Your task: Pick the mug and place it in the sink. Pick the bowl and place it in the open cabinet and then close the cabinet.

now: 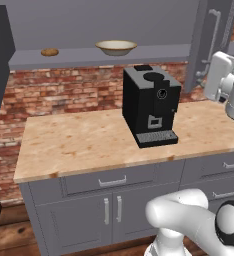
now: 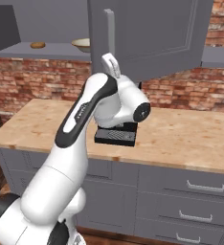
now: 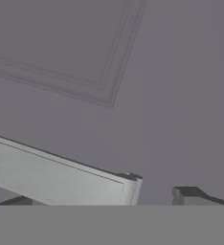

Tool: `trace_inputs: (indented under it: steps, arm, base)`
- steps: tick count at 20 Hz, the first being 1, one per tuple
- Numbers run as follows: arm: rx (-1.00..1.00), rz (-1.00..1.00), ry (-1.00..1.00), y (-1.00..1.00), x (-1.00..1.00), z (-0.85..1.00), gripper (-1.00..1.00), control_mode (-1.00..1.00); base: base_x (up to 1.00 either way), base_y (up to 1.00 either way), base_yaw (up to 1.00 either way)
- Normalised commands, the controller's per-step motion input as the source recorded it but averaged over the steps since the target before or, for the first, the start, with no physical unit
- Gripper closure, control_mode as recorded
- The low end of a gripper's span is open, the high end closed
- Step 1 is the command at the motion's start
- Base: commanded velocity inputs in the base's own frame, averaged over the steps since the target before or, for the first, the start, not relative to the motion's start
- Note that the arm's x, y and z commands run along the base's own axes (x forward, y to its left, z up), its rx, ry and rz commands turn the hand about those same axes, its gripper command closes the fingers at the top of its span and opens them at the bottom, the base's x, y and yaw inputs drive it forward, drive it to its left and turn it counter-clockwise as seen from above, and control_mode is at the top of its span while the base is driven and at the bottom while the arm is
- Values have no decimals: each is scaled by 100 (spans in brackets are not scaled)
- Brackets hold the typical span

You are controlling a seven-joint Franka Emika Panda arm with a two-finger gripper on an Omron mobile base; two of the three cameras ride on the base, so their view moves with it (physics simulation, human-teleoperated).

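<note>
**Pincer at the cabinet door, bowl already shelved**

The pincer [image 3: 154, 196] sat hard against the open door of the cabinet [image 3: 171, 95], its camera looking straight at the flat grey panel with its recessed frame moulding. Two dark fingertips [image 3: 193, 195] showed at the bottom of the hand view, and the pale bar of the door handle [image 3: 61, 179] ran slantwise just beside them. Whether the pincer was open, closed or gripping the bar could not be told from these pictures.

Beyond the door, away from the pincer, the bowl [image 1: 116, 47] rested upright on the grey shelf inside the cabinet, shallow and wide, cream with a tan rim. A small brown lump [image 1: 49, 52] lay further along the same shelf, well apart from the bowl. Below the pincer, a boxy black coffee machine [image 1: 150, 105] stood on the pale, mottled wooden worktop [image 1: 74, 140], backed by red brick.

Closing the cabinet seemed the step in hand. The risk, as I judged it, lay in the contact: the handle was smooth, slim and metallic, so a fingertip pressing at a slant could slide off it and leave the door ajar. A hard, uncontrolled swing might also bring the arm's elbow down towards the coffee machine beneath.
</note>
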Motion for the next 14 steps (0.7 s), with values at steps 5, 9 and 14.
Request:
trace_inputs:
  steps: [5, 9, 14]
  arm:
    - [-2, -15, 13, 0, 55, 10, -100, -100]
    - [-1, -16, 19, 0, 64, 11, -100, -100]
    - [0, -11, 23, -5, 51, 22, -100, -100]
  base:
    - [0, 0, 0]
    - [0, 0, 0]
    - [0, 0, 0]
